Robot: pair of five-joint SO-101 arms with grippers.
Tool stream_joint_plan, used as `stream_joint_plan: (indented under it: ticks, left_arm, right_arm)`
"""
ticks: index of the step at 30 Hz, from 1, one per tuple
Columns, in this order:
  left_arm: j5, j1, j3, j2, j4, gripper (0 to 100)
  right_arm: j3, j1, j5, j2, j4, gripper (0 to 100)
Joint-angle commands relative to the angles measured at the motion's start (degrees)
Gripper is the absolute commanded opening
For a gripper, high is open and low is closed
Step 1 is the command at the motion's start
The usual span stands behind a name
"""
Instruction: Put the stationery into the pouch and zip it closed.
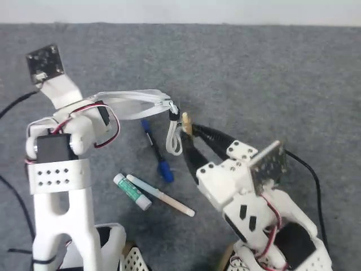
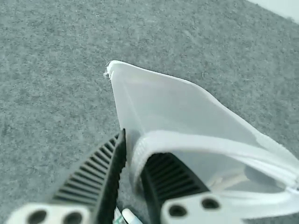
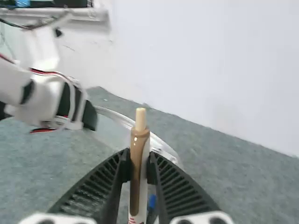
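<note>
Pouch: a translucent white pouch point(image 1: 135, 104) is held up off the bench point(image 1: 271, 73), in the space between the two arms. Its white zip rim is parted along the top.
Pouch in the left wrist view: the pouch point(image 2: 187, 116) hangs over grey bench point(image 2: 51, 70), with one corner pointing away from the camera.
Cord: a white cord loop point(image 1: 174, 140) dangles from the end of the pouch nearest the right arm.
Left fingers: the left fingers point(image 2: 122, 149) are clamped on the pouch's rim, one ribbed black finger on each side of the white band.
Brown pen: a brown pen point(image 1: 186, 122) with a cream tip stands close to upright, just beside the pouch's cord end.
Right fingers: the right fingers point(image 3: 125, 163) are pinched tight on the barrel of the brown pen point(image 3: 138, 140), and the pouch's clear rim point(image 3: 161, 145) curves behind it.
Blue pen: a blue pen point(image 1: 155, 148) lies on the bench below the pouch, apart from both arms.
Green and white stick: a green and white stick point(image 1: 132, 192) lies near the front, just beside the white pen.
White pen: a white pen point(image 1: 161, 196) with a tan end lies at a slant, with one end next to the stick.
Wall: a pale wall point(image 3: 210, 60) stands beyond the bench's far edge.
</note>
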Motion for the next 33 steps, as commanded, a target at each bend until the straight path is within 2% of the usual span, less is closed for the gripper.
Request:
stream_joint_plan:
  ticks: [1, 4, 9, 15, 20, 33]
  left_arm:
    - [0.35, 0.26, -0.48, -2.55, -2.02, 1]
    - [0.35, 0.09, -0.13, -2.55, -1.93, 1]
    - [0.35, 0.0, 0.48, -2.55, -2.29, 1]
    - [0.35, -0.35, 0.57, -2.55, -2.29, 1]
    - [0.35, -1.85, 0.57, -2.55, -2.29, 1]
    - [0.35, -1.93, 0.66, -2.55, -2.29, 1]
  right_arm:
    - [-0.7, -2.95, -0.26, -2.42, -5.14, 0.6]
    - [-0.7, -4.7, 0.44, -2.59, -10.59, 0.6]
    - [0.7, -7.69, 8.7, -2.59, -17.27, 0.6]
    - [7.12, -8.22, 15.47, -2.59, -32.31, 0.6]
    - [10.46, -8.22, 15.74, -2.51, -42.15, 0.6]
    - [10.64, -10.42, 15.56, -2.42, -51.65, 0.6]
